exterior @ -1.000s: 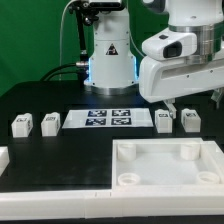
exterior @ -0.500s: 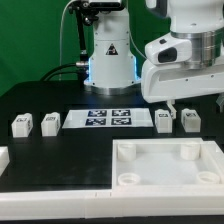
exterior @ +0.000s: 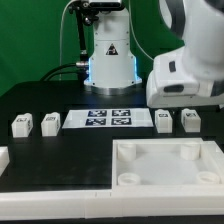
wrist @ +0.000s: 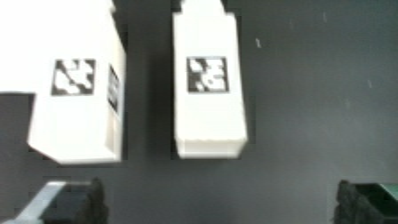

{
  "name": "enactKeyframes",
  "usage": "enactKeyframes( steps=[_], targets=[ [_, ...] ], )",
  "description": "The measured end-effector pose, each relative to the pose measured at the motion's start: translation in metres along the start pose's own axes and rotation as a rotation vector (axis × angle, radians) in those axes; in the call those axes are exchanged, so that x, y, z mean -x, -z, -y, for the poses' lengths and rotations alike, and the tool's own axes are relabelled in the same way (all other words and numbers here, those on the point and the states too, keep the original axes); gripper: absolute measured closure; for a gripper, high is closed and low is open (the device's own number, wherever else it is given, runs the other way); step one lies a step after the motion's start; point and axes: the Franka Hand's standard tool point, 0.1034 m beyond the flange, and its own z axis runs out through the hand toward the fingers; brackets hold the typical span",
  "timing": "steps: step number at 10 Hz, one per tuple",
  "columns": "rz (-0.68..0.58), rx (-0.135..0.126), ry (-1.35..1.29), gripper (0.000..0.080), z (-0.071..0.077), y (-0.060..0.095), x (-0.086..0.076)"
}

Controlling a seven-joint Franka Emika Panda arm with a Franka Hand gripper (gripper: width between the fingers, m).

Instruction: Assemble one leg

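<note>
Wrist view looks down on the leg (wrist: 210,85), lying flat with its tag facing up. A second leg (wrist: 80,95) lies just beside it, not touching. The pincer (wrist: 221,203) is spread wide and empty, clear of both. Both legs lie on the black worktop (exterior: 60,160) just beside the marker board (exterior: 108,119), on the exterior view's right of it.
</note>
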Motion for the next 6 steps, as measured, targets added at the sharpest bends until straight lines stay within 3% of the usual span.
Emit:
enactKeyframes(
  steps=[2,5,6],
  targets=[
    [0.112,0.007,0.021,0.0150,0.002,-0.004,0.001],
    [0.126,0.008,0.023,0.0150,0.003,-0.006,-0.001],
    [0.128,0.014,0.004,0.0150,0.007,-0.014,0.001]
  ],
)
